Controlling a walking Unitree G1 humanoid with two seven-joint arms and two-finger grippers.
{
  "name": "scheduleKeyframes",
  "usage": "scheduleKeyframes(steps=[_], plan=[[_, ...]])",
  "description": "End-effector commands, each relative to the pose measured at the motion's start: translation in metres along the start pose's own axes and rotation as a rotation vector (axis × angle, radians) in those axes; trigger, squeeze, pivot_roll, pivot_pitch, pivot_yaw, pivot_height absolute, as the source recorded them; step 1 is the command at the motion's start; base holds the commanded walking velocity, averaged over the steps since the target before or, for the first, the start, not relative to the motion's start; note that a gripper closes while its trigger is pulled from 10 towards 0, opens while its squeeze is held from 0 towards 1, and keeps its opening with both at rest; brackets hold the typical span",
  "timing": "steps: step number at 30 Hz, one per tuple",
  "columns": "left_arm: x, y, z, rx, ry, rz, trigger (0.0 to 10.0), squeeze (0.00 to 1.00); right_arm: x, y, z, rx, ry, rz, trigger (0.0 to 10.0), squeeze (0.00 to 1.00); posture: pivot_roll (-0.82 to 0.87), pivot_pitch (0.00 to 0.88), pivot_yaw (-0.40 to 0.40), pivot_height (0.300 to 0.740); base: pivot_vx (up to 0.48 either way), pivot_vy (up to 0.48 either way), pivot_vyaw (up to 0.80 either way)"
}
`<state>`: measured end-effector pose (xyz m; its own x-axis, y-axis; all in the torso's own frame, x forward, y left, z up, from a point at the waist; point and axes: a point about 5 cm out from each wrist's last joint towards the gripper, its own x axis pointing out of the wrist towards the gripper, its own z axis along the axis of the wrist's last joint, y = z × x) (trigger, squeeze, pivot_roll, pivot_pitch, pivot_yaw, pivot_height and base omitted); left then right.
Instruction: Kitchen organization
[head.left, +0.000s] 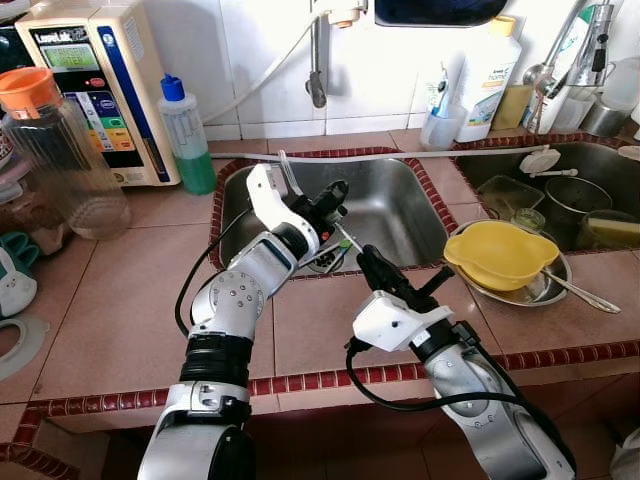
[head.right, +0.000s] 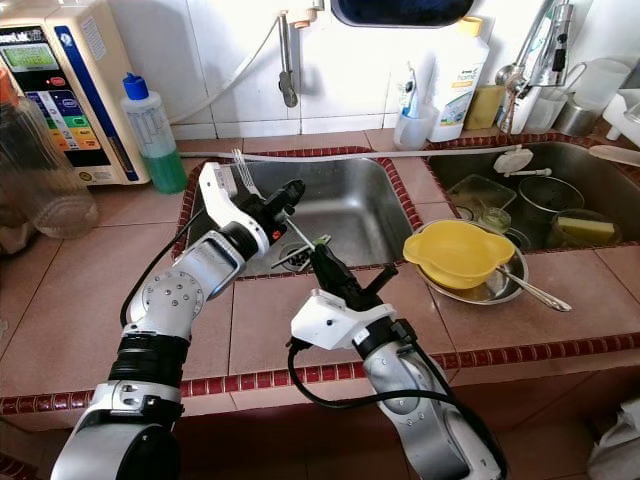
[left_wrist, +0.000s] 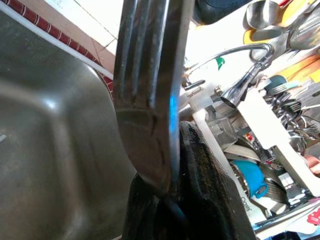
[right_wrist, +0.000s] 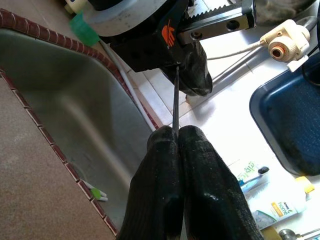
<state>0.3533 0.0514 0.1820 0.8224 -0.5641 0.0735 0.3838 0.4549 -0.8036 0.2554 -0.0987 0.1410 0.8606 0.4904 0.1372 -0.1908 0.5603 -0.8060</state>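
On the far left of the tiled bench (head.left: 120, 300) stand a clear jar (head.left: 60, 160) with an orange lid, a water purifier (head.left: 95, 90) and a green bottle (head.left: 185, 135). Over the left sink (head.left: 385, 205) the left gripper (head.left: 335, 200) has its jaws pinched on a fork (left_wrist: 150, 90), tines pointing away past the fingertips. Just near and right of it, the right gripper (right_wrist: 175, 137) has its jaws pressed together on the same fork's thin handle. Further right, a yellow bowl (head.left: 500, 255) sits on a metal plate (head.left: 540, 290) with a spoon (head.left: 585, 292), beside a second sink (head.left: 600, 170) full of dishes.
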Motion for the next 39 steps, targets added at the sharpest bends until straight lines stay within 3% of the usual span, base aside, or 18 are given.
scheduleKeyframes(steps=[1, 3, 4, 7, 8, 24, 29, 33, 35, 39], plan=[[0.012, -0.017, -0.009, -0.022, 0.017, -0.030, 0.0, 0.00, 0.003, -0.013, 0.000, -0.007, 0.002, -0.082, 0.6, 0.00, 0.04, 0.000, 0.046, 0.740, 0.000, 0.000, 0.00], [0.012, -0.016, -0.008, -0.020, 0.014, -0.026, 0.0, 0.00, 0.004, -0.013, 0.001, -0.019, 0.002, -0.085, 7.5, 0.00, 0.04, 0.000, 0.047, 0.740, 0.000, 0.000, 0.00], [0.012, -0.016, -0.008, -0.020, 0.012, -0.025, 0.0, 0.00, 0.004, -0.012, 0.001, -0.025, 0.004, -0.085, 10.0, 0.00, 0.04, 0.000, 0.046, 0.740, 0.000, 0.000, 0.00], [0.012, -0.016, -0.007, -0.020, 0.011, -0.022, 0.0, 0.00, 0.005, -0.012, 0.001, -0.028, 0.007, -0.082, 10.0, 0.02, 0.04, 0.000, 0.046, 0.740, 0.000, 0.000, 0.00], [0.012, -0.016, -0.007, -0.019, 0.010, -0.020, 0.0, 0.00, 0.005, -0.012, 0.001, -0.005, 0.008, -0.089, 10.0, 1.00, 0.04, 0.000, 0.046, 0.740, 0.000, 0.000, 0.00], [0.012, -0.013, -0.006, -0.011, 0.001, 0.001, 0.0, 0.00, 0.003, -0.011, 0.003, 0.146, 0.022, -0.048, 10.0, 1.00, 0.04, 0.000, 0.047, 0.740, 0.000, 0.000, 0.00], [0.012, -0.009, -0.002, -0.002, -0.041, 0.030, 0.0, 0.00, -0.001, -0.012, 0.004, 0.200, 0.023, -0.042, 10.0, 1.00, 0.04, 0.000, 0.048, 0.740, 0.000, 0.000, 0.00], [0.012, -0.004, 0.005, 0.023, -0.087, 0.060, 0.0, 0.00, -0.003, -0.012, 0.006, 0.270, 0.028, -0.010, 10.0, 1.00, 0.03, 0.000, 0.048, 0.740, 0.000, 0.000, 0.00], [0.011, -0.001, 0.012, 0.090, -0.131, 0.079, 0.0, 0.00, -0.007, -0.009, 0.008, 0.365, 0.036, 0.034, 10.0, 1.00, 0.03, 0.000, 0.047, 0.740, 0.000, 0.000, 0.00], [0.011, 0.004, 0.017, 0.150, -0.149, 0.094, 0.0, 0.00, -0.012, -0.007, 0.009, 0.411, 0.039, 0.065, 10.0, 1.00, 0.03, 0.000, 0.046, 0.740, 0.000, 0.000, 0.00]])
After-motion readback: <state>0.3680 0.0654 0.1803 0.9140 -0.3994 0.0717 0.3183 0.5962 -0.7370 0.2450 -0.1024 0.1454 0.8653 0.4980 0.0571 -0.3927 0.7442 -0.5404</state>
